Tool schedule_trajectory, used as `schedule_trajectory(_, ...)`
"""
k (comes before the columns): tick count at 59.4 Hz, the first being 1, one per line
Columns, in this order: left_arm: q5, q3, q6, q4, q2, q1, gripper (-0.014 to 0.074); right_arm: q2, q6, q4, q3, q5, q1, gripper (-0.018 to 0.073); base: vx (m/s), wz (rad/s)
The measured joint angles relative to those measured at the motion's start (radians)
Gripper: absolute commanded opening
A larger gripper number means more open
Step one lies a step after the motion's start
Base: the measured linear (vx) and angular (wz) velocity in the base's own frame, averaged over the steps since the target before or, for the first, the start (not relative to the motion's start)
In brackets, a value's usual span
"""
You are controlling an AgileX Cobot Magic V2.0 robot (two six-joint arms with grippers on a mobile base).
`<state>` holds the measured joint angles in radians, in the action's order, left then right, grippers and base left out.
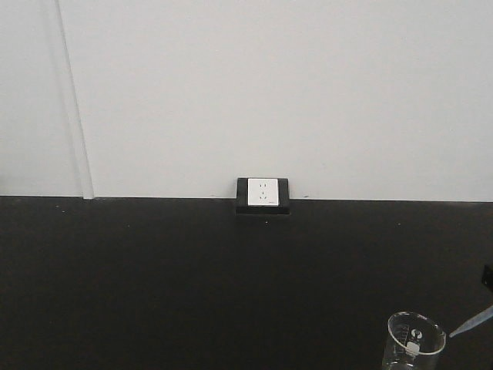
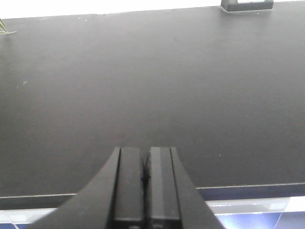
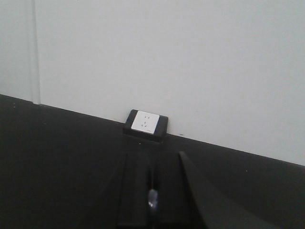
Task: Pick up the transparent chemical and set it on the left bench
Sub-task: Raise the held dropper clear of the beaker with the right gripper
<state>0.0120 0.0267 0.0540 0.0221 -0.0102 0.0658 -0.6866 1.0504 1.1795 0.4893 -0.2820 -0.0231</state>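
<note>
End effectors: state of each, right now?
Left end effector: closed, empty.
Right end effector: closed on the pipette.

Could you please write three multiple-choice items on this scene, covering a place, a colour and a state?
1. Where in the front view is the beaker? A. bottom right B. top left C. centre
2. What colour is the face of the socket? A. white B. red C. blue
3. How is the left gripper? A. wide open B. shut, empty C. holding the beaker
Answers: A, it stands at the picture's lower right; A, white plate in black housing; B, its fingers meet with nothing between.
</note>
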Motion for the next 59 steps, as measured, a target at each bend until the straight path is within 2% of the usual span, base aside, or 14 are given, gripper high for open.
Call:
schedule_trajectory(8, 0.000, 0.000, 0.000, 0.000, 0.000, 0.000, -0.0003, 0.083, 0.134, 0.112, -0.019, -0.010, 0.000, -0.0004, 0.00, 0.00)
schedule_trajectory(18, 0.000, 0.000, 0.000, 0.000, 0.000, 0.000, -0.0003, 0.139, 0.209, 0.198, -0.019, -0.024, 0.000, -0.0004, 0.00, 0.00)
schedule_trajectory(27, 0.000, 0.000, 0.000, 0.000, 0.000, 0.000, -0.0003, 0.152, 0.219, 0.230, -0.019, -0.032, 0.000, -0.0004, 0.00, 0.00)
schedule_trajectory(59, 0.000, 0.000, 0.000, 0.000, 0.000, 0.000, -0.0003, 0.152, 0.221, 0.235, -0.019, -0.035, 0.000, -0.0004, 0.00, 0.01)
